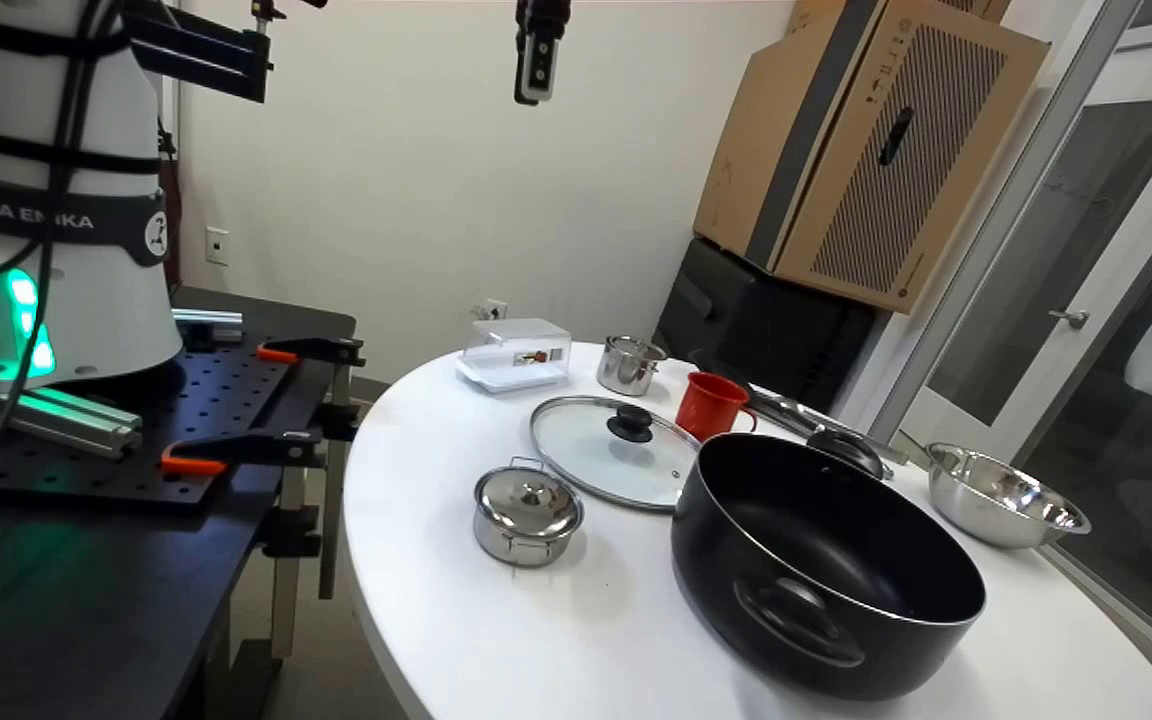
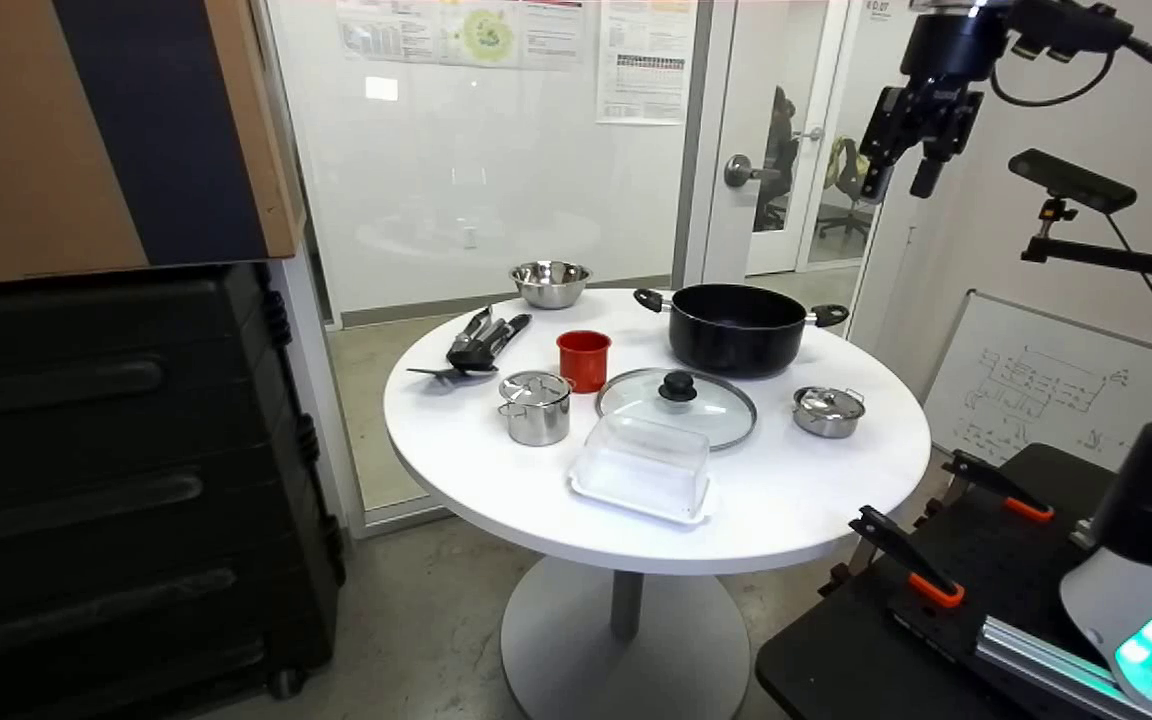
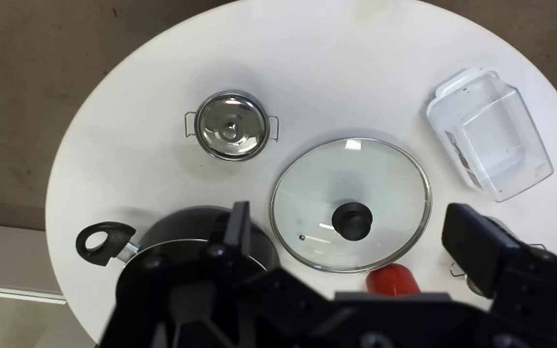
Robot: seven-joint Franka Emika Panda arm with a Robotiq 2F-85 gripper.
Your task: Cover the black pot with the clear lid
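The black pot stands uncovered and upright on the round white table; it also shows in an exterior view. In the wrist view the pot is at lower left, partly hidden by a finger. The clear lid lies flat on the table beside the pot, black knob up; it shows in an exterior view and the wrist view. My gripper is open and empty, high above the table. In the wrist view the knob appears between the fingers. In an exterior view the gripper is seen side-on.
A red mug stands close to the lid's rim. A lidded small silver pot, a clear plastic box, a taller steel pot, black utensils and a steel bowl also stand on the table.
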